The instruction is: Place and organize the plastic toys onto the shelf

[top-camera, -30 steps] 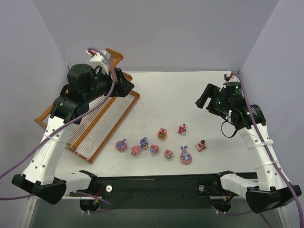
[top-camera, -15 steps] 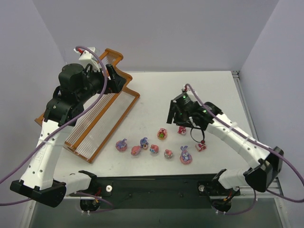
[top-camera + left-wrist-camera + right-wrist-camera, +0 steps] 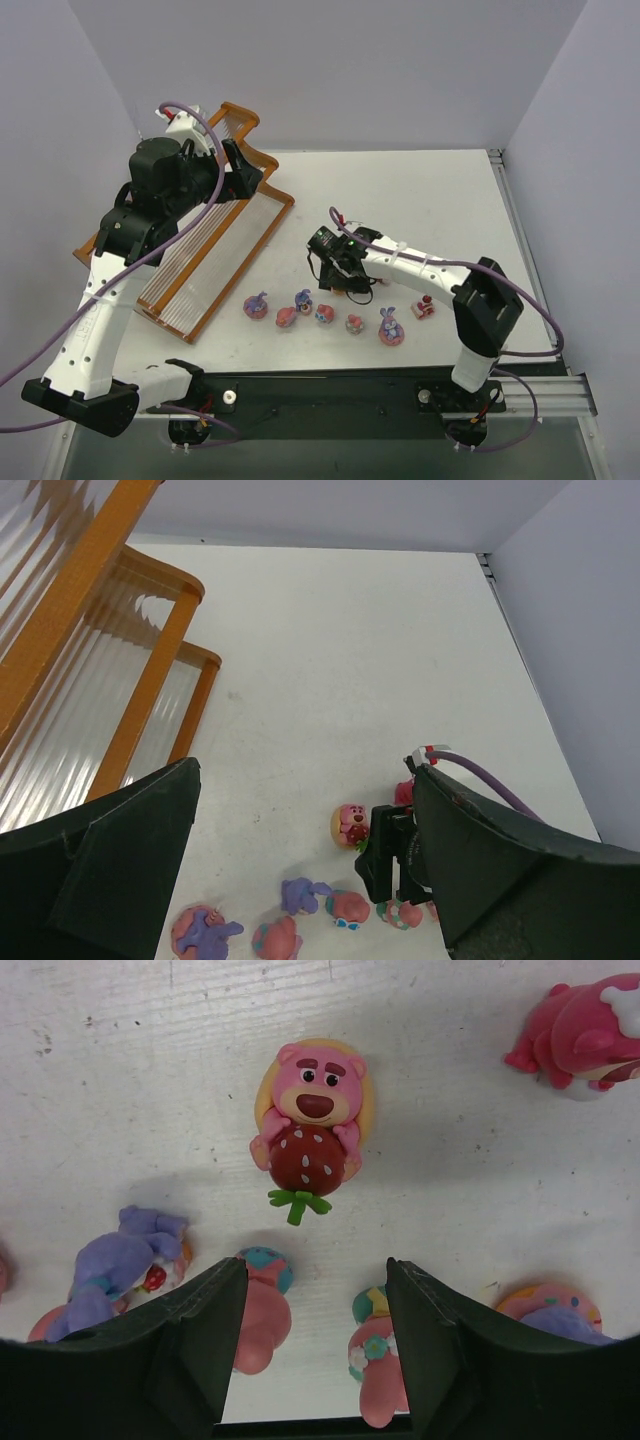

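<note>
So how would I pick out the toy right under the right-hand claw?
Start at the orange shelf on the left, then look right across the white table to the line of pink toys. One sits just behind that line, beneath the right gripper: a pink bear backed by a yellow disc, the only one hugging a red strawberry.

The top external camera sits high above and behind the arm bases, looking down on the whole table (image 3: pixel 420 190), with the shelf (image 3: pixel 215 250) at 10 o'clock. The left wrist camera hangs well up beside the shelf, facing 1 o'clock across the table. The right wrist camera looks straight down, very near the plastic toys (image 3: pixel 325 315). Both wrist views share the pink bear (image 3: pixel 310 1130) holding a strawberry; all three share neighbouring toys.
</note>
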You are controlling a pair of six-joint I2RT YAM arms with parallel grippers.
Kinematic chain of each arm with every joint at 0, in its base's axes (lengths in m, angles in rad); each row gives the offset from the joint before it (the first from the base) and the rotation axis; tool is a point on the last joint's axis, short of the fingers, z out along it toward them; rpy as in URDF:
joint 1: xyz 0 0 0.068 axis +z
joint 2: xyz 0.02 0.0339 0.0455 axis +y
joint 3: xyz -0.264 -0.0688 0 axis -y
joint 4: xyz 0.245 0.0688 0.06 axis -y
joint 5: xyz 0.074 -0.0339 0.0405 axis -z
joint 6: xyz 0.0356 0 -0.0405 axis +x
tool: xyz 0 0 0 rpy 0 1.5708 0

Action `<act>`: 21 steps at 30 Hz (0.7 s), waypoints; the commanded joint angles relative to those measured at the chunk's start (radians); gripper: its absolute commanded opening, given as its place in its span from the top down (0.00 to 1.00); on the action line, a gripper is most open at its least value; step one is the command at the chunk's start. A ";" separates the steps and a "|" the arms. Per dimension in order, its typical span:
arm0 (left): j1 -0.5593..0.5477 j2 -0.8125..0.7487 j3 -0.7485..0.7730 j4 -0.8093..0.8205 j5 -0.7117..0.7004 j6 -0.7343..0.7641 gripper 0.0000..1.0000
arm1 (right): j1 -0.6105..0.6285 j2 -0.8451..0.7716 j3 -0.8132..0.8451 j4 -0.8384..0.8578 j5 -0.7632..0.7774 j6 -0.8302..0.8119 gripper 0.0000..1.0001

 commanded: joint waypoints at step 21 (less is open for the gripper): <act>-0.009 0.003 0.014 -0.033 -0.042 -0.007 0.03 | -0.056 0.168 0.096 0.000 0.020 -0.072 0.79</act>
